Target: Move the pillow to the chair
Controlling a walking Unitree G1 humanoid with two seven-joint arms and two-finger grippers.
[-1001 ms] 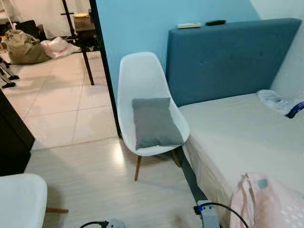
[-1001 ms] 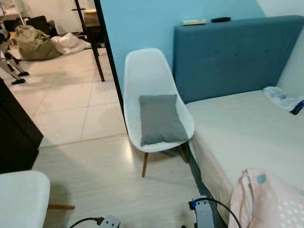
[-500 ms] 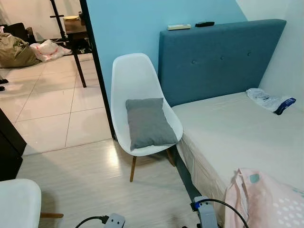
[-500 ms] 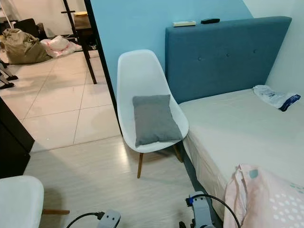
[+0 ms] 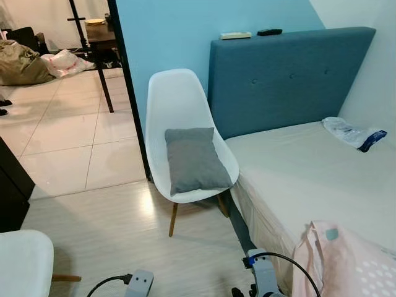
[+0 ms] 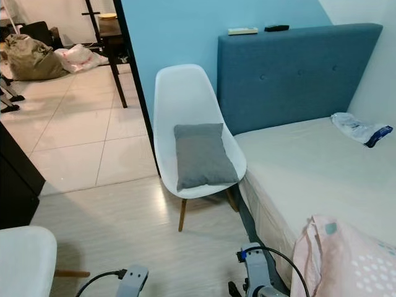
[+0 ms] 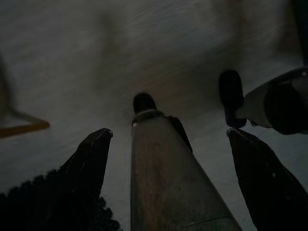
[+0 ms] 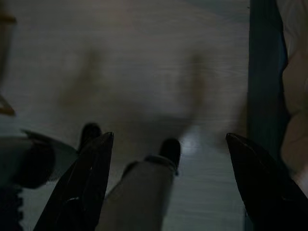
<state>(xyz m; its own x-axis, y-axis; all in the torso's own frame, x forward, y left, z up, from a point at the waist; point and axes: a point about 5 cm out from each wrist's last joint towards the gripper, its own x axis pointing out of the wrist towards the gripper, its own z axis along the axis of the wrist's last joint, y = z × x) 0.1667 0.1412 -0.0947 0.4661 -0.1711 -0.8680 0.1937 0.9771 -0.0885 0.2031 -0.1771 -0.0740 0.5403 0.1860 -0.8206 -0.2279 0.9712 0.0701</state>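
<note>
pillow [image 5: 195,159]: matt grey cloth | chair [image 5: 179,102]: smooth white plastic, wooden legs

Room had a light blue wall [image 5: 167,37] behind a blue upholstered headboard [image 5: 288,77], with a bare beige mattress [image 5: 309,179] below it. Floor was pale wood-look planks [image 5: 124,241] up close, switching to glossy white tiles [image 5: 68,136] past a black door frame [image 5: 129,86]. 2 remotes [image 5: 250,33] sat on the headboard's top.
</note>
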